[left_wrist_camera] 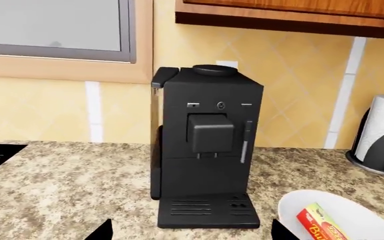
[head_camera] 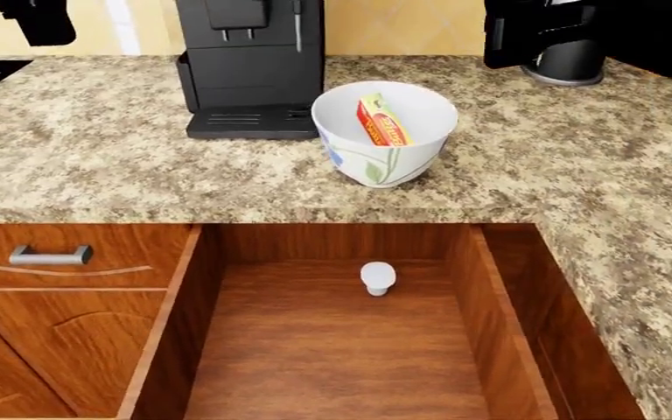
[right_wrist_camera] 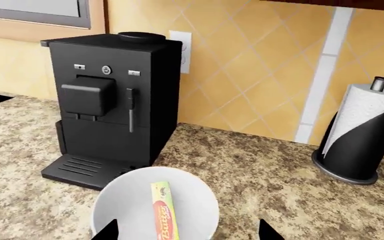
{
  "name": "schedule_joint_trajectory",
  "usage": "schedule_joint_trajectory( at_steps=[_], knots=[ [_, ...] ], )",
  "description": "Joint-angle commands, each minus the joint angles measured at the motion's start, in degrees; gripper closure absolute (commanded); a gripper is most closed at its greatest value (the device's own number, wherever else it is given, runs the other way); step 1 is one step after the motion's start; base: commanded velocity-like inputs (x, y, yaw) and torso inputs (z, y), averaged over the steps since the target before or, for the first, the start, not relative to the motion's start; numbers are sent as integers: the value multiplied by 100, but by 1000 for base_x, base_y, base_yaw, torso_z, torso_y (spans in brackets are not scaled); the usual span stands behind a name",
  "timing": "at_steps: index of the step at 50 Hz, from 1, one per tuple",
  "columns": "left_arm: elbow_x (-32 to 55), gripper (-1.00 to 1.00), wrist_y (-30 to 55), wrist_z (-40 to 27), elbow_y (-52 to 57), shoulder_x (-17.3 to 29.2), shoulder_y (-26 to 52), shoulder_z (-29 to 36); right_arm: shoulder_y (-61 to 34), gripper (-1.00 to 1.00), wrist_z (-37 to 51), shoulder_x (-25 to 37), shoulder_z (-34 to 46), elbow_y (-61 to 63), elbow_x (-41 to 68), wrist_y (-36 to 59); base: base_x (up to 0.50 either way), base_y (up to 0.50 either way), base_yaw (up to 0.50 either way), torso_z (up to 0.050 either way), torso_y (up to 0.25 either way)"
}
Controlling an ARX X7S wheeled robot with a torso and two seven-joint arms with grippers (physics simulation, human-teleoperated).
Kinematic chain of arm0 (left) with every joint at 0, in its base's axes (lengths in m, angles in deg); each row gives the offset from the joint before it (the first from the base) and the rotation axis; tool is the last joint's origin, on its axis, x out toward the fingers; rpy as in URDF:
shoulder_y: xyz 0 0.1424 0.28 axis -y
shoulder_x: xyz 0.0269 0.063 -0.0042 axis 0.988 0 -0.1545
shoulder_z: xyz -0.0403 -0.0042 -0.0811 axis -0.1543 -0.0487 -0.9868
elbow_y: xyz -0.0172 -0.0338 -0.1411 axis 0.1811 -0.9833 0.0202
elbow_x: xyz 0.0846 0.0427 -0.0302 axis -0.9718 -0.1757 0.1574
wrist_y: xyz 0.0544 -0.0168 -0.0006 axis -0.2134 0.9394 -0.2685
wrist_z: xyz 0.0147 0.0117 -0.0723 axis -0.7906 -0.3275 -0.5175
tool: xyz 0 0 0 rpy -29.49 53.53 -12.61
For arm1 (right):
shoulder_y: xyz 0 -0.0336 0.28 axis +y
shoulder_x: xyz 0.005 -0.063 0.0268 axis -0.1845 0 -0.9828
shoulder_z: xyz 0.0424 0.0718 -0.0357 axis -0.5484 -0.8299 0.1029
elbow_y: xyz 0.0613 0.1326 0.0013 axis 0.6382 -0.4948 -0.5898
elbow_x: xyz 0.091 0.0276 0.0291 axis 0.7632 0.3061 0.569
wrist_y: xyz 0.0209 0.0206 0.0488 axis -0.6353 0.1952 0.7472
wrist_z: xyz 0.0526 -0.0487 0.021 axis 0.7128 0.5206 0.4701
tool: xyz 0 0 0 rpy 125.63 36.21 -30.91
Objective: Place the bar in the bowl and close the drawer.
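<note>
Inside the bowl (head_camera: 384,131) on the countertop (head_camera: 102,166), the bar (head_camera: 383,121) leans on the wall, delivered; both arms' jaws stand apart, empty, and the drawer (head_camera: 336,350) waits open.

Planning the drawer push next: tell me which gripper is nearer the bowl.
Right. The right gripper hangs back from the bowl, up and to its right, with the bowl low and left of centre in its view. The left gripper faces the coffee machine, with the bowl off to its side.

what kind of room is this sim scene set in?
A kitchen, most likely: granite-look countertop with a black coffee machine, a paper towel holder against a tiled backsplash, and wood cabinetry with an open drawer below.
</note>
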Motion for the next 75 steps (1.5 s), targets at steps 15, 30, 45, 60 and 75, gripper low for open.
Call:
schedule_joint_trajectory(
  at_steps=[15,30,45,60,75],
  knots=[
    [319,-100,-166,-40,280,56,-151,-155,216,-100,357,366,46,463,336,-163,1,500,0,0,0],
    [338,-100,-165,16,306,37,-134,-139,187,-100,421,447,156,417,484,-278,1,500,0,0,0],
    [334,-100,-174,48,343,14,-158,-107,190,-100,400,503,286,432,522,-373,1,500,0,0,0],
    [441,-100,-185,2,388,11,-135,-96,149,-100,531,584,367,438,701,-436,-20,500,0,0,0],
    [492,-100,-194,-24,437,-9,-128,-66,114,-100,619,662,458,445,832,-487,-53,500,0,0,0]
  ],
)
